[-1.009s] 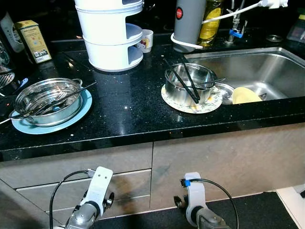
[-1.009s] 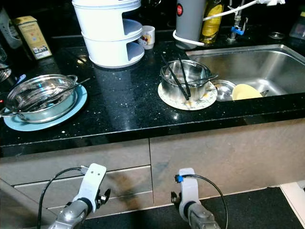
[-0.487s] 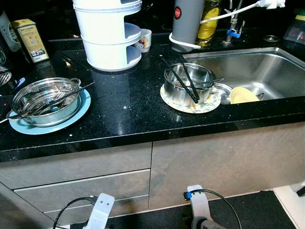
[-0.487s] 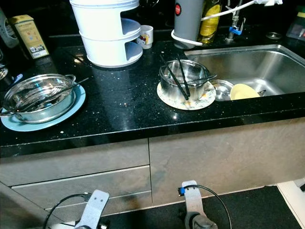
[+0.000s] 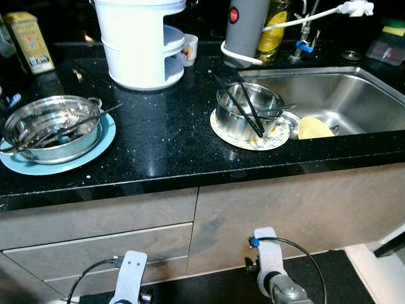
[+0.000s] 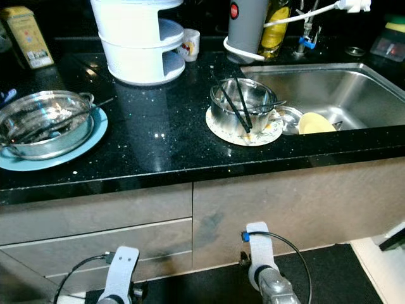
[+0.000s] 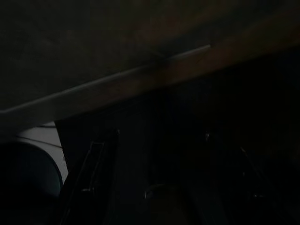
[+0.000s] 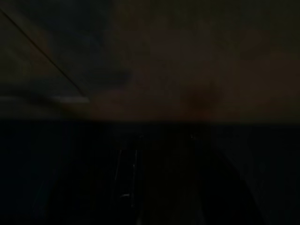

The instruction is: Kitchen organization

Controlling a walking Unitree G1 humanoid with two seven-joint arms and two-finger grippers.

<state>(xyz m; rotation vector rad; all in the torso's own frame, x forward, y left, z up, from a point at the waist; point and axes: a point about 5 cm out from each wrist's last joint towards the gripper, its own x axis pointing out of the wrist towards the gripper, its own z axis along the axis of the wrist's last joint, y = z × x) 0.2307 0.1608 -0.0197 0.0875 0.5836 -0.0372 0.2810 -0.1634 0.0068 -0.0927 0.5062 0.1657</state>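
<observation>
Two steel bowls [image 5: 52, 130] [image 5: 248, 113], each on one of two plates [image 5: 95, 155] [image 5: 278, 136], plus one white mug [image 5: 188, 49].

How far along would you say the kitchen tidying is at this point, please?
Nothing looks done yet. The steel bowl holding chopsticks sits on its patterned plate; the steel pot sits on a blue plate. Both arms hang low by the cabinets, holding nothing. All sorting remains.

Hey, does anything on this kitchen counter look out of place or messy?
Yes. A steel bowl on a patterned plate by the sink holds black chopsticks sticking out at angles. A second steel bowl, on a blue plate at the counter's left, holds utensils too. A yellow dish lies in the sink.
</observation>
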